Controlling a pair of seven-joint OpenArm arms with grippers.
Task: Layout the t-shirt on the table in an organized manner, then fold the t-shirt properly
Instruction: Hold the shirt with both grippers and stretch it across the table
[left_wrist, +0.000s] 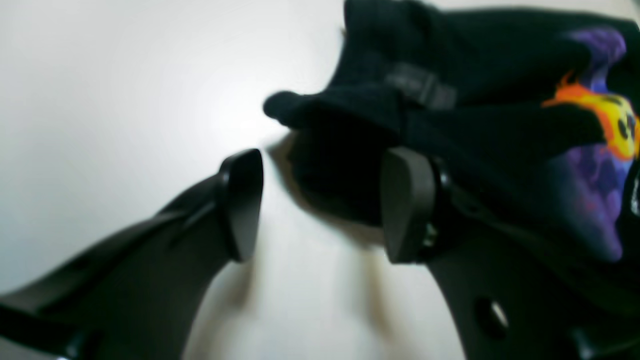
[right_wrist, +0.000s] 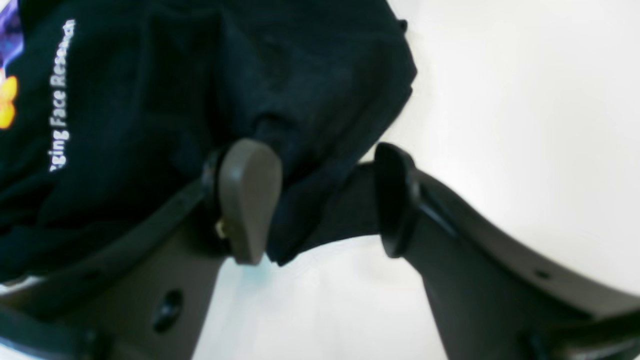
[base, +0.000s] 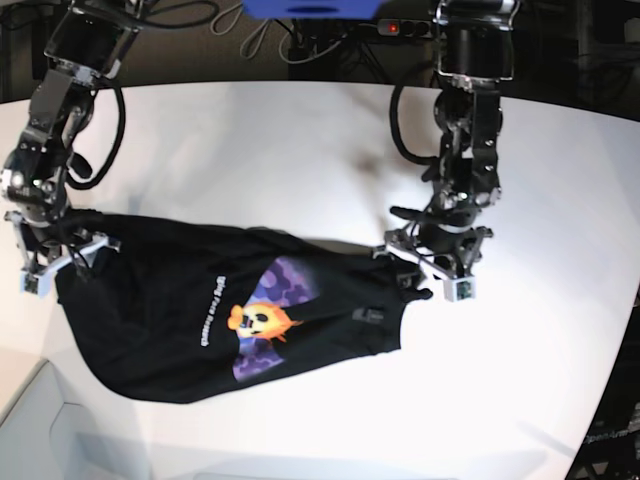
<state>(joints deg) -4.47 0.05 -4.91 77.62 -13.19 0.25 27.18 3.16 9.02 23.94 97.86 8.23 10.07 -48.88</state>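
While both jaws stood spread, left gripper (left_wrist: 320, 205) gripped nothing; right gripper (right_wrist: 320, 200) had t-shirt (base: 200, 310) cloth loose beneath (unpinched) on table (base: 300, 140).

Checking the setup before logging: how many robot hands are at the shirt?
2. The right hand is at the t-shirt's left end in the base view; the left hand is at its right end.

Blue object (base: 312, 8) at top edge, cropped, possibly bin or housing. Black cables (base: 285, 45) beneath it. Red light (base: 393, 27) on dark unit beside.
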